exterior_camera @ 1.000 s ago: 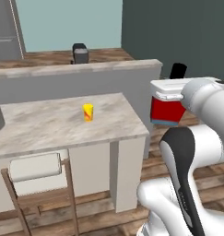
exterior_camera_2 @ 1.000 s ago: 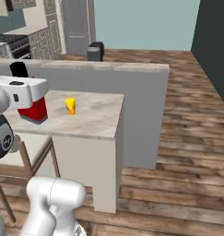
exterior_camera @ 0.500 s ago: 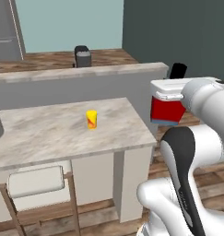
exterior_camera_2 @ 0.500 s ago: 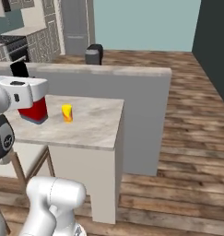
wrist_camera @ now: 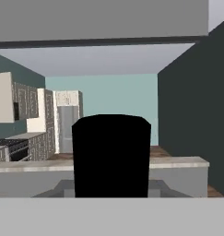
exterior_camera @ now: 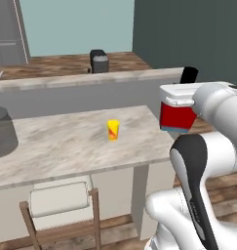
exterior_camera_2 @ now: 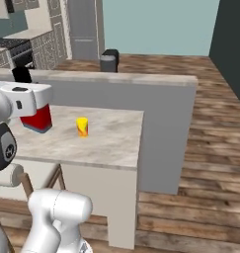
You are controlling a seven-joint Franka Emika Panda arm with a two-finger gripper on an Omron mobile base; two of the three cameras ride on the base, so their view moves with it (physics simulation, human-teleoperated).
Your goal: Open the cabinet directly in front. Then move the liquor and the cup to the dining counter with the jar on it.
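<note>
Liquor (exterior_camera: 177, 116), a squat bottle with a red label, a strip of blue body below it and a black cap (wrist_camera: 111, 156), stands upright in the gripper (exterior_camera: 181, 97), long axis vertical and cap pointing up; the white hand is clamped around its upper body, pinching the bottle just below the neck. In the left base view it hangs at the right end of the dining counter (exterior_camera: 66, 146), just past the slab's right edge; in the right base view the liquor (exterior_camera_2: 36, 118) sits over the left part of the slab, its base in the air nearer me than the counter, only lining up with the marbled top. Through the hand view the black cap blocks the middle, with the raised grey back ledge (wrist_camera: 178, 162) running behind it. On the slab the yellow cup (exterior_camera: 113, 130) stands upright, mouth up, left of the bottle and well apart from it with bare marble between. Far left on the same top sits the smoky-grey jar (exterior_camera: 3, 132), upright. A wooden stool (exterior_camera: 59, 207) with a pale cushion is tucked under the near edge. Beyond the ledge a dark bin (exterior_camera: 99, 61) stands on the wood floor.
</note>
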